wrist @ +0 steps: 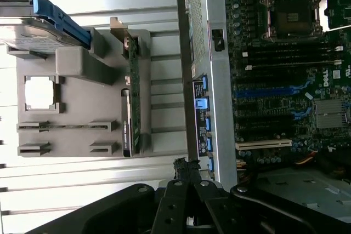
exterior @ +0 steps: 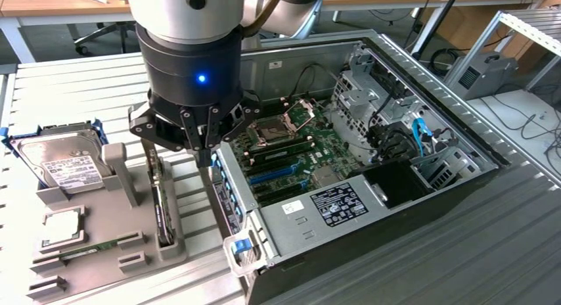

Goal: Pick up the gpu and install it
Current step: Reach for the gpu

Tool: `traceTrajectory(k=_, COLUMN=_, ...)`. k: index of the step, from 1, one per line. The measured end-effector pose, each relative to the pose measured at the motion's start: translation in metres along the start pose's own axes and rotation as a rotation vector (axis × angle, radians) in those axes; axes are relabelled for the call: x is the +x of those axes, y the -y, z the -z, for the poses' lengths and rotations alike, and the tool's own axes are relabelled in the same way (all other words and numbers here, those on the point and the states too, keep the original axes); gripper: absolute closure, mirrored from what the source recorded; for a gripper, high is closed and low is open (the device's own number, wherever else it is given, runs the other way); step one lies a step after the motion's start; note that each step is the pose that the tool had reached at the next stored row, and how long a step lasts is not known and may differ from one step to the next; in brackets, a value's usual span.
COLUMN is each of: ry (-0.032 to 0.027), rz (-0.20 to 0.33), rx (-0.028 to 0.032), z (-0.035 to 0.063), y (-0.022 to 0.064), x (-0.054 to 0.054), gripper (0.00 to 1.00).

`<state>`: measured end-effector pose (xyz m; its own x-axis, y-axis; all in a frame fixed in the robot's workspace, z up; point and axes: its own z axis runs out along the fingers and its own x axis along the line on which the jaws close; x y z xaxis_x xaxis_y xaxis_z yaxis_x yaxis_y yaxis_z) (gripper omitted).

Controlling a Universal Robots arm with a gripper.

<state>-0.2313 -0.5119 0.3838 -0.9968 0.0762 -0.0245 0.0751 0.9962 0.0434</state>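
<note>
Exterior view first: the gripper [exterior: 203,160] hangs with its fingers pinched together on nothing, poised over the gap between the grey holder [exterior: 123,180] and the open computer case [exterior: 377,246]. The gpu [exterior: 160,213] stands on edge in a slot of that holder, at about seven o'clock from the fingertips and near them, but I see no contact. On the wrist view the gripper [wrist: 185,168] points down beside the case wall, and the gpu [wrist: 133,97] shows edge-on as a thin green strip with a dark body against one face. I judge the card light and stiff but delicate: the board would not flex much, yet the fan side and the small parts could be damaged by a pinch. I would take it across the free upper edge of the bare board, away from the fan and away from the contact edge seated in the slot. A hard drive [exterior: 62,164] leans in the same holder at nine o'clock from the gpu. The motherboard [exterior: 290,154] lies in the case at two o'clock from the card, with its blue slots [exterior: 272,175] exposed. All of it sits on a pale ribbed metal table [exterior: 79,88], likely slick under the holder. Wooden desks [exterior: 52,2] and cables fill the room at twelve o'clock.
</note>
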Motion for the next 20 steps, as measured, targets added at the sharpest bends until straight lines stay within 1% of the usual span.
traceTrajectory(k=20, ry=0.0001, rz=0.000, rx=0.0001, z=-0.0005, y=0.0066, x=0.0007, gripper=0.89)
